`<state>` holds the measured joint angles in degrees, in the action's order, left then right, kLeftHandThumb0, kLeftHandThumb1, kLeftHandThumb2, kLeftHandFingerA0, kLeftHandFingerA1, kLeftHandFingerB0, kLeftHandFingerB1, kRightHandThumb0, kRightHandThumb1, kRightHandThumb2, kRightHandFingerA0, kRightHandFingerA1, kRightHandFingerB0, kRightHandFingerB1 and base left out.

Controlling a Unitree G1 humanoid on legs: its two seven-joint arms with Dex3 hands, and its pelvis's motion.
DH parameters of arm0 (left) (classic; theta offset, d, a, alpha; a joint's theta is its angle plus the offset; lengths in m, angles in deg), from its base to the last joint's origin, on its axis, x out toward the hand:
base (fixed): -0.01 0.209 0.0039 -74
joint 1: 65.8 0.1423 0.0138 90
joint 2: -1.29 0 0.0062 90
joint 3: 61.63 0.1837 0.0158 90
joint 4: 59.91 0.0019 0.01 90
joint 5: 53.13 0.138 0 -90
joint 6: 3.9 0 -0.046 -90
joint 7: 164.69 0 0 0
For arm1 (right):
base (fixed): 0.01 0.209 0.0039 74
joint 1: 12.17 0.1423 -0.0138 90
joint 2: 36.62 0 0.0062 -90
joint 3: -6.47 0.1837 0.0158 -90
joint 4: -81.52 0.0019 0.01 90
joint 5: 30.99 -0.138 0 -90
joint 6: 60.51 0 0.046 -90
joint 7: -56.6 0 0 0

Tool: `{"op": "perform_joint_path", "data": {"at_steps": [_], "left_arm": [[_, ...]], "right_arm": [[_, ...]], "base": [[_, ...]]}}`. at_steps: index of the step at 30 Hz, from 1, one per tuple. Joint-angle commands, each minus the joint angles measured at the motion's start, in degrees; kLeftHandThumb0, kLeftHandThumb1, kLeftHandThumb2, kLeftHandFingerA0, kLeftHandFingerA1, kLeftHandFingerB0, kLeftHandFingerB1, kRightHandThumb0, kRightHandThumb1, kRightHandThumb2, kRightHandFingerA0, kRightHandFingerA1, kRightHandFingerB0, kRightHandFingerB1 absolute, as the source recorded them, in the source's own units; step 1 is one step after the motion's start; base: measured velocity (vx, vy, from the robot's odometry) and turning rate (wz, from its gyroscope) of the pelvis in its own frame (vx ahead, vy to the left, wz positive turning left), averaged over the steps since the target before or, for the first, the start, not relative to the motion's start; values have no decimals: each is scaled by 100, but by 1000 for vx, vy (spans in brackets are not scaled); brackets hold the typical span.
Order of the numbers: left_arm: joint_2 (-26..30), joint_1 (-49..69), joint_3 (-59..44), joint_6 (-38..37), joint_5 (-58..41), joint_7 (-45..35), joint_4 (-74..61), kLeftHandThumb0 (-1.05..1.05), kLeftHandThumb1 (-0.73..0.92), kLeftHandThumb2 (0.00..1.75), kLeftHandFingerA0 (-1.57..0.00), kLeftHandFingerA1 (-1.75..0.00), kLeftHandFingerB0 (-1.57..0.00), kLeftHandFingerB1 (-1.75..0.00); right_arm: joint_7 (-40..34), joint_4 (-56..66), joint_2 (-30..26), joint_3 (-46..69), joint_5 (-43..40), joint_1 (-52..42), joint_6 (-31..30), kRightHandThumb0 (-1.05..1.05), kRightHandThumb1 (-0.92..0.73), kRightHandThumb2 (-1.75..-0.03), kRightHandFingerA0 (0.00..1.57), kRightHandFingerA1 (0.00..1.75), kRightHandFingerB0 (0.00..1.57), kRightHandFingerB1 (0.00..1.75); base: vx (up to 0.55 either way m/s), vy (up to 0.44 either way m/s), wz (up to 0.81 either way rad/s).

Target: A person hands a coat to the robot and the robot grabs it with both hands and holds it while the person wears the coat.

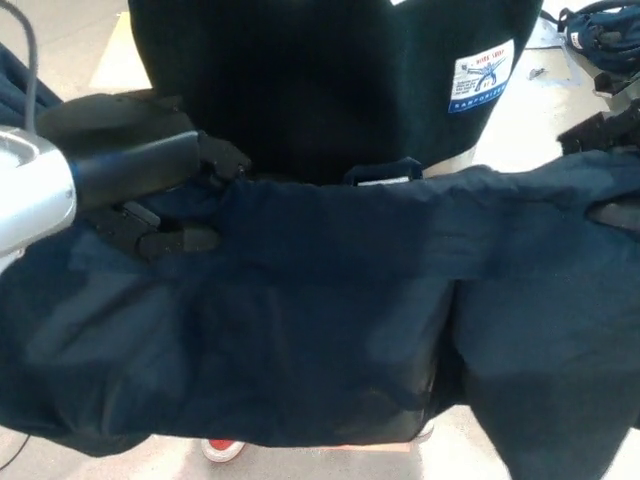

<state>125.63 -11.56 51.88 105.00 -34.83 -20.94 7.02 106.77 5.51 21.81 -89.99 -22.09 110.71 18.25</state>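
Fingers of my left hand [165,225] pinch the dark navy fabric coat [330,310]; my right hand [605,150] clutches its far edge.

A pale floor [90,40] shows at the upper left. A blue tangle of cables or straps [600,30] lies on it at the upper right. The toe of a red-and-white shoe [222,450] peeks out at the bottom edge.
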Motion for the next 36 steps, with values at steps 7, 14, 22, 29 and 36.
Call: {"op": "perform_joint_path", "data": {"at_steps": [7, 14, 22, 29, 36], "left_arm": [[-675, 1234, -533, -1725, 1611, 3520, 896, -31, 79, 64, -98, -167, -74, -154], [-784, 1039, -776, -2159, 2222, 5297, 1597, -37, 81, 64, -98, -162, -71, -144], [-1114, -233, -1164, -1808, 2332, 5827, 1780, -38, 84, 70, -85, -173, -77, -159], [-1136, -1258, -1215, -1729, 2514, 6246, 2284, -36, 87, 72, -88, -171, -74, -155], [-1139, -2251, -1193, -2047, 2470, 6759, 3106, -42, 88, 66, -88, -173, -76, -159]], "right_arm": [[-3080, -233, 1254, 1274, 791, -987, 1268, -34, -85, -66, 93, 63, 79, 54], [-4080, -483, 1643, 1318, 1282, -316, 1143, -37, -85, -64, 107, 98, 95, 70], [-4819, -1150, 1806, 1441, 1357, 1102, 1145, -34, -88, -67, 93, 175, 73, 175], [-4923, -1420, 1555, 1527, 1460, 2042, 1067, -43, -86, -77, 100, 162, 91, 154], [-4955, -1945, 1450, 1718, 1028, 3000, 1410, -36, -85, -72, 97, 174, 79, 159]], "base": [[0, 0, 0], [0, 0, 0], [0, 0, 0], [0, 0, 0], [0, 0, 0]]}}
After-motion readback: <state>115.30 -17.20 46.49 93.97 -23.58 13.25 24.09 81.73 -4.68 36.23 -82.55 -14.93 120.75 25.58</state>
